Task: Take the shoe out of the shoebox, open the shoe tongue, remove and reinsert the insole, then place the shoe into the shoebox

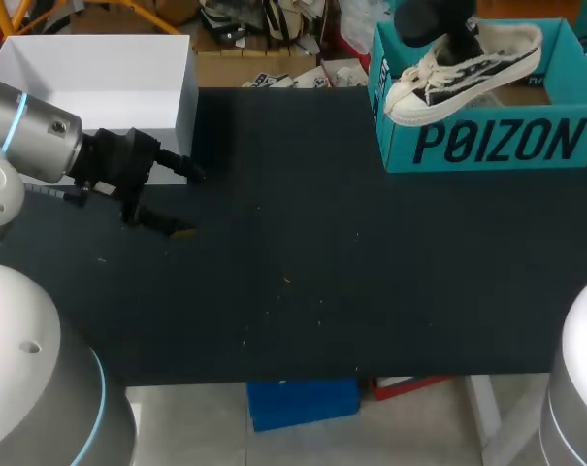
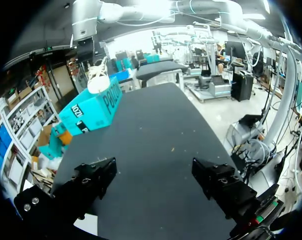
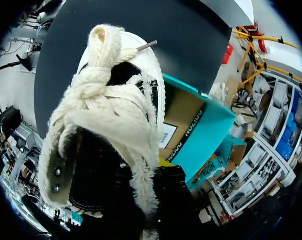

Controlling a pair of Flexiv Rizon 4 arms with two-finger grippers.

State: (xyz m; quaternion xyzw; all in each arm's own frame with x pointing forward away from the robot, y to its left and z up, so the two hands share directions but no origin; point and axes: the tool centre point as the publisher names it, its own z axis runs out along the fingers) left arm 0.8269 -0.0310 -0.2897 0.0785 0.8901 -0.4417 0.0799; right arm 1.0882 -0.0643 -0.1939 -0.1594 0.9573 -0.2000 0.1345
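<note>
A white and black canvas shoe (image 1: 463, 66) with frayed edges and cream laces hangs toe-down over the teal shoebox (image 1: 487, 146) at the table's far right. My right gripper (image 1: 456, 39) is shut on the shoe's tongue from above. In the right wrist view the shoe (image 3: 111, 110) fills the space ahead of that gripper (image 3: 158, 172), with the open shoebox (image 3: 200, 130) beneath and beside it. My left gripper (image 1: 183, 202) is open and holds nothing, low over the table's left side. In the left wrist view it (image 2: 155, 175) faces the bare mat, with the shoebox (image 2: 91, 110) far ahead.
A white open box (image 1: 99, 83) stands at the far left corner, just behind my left gripper. The black mat (image 1: 312, 252) stretches between both arms.
</note>
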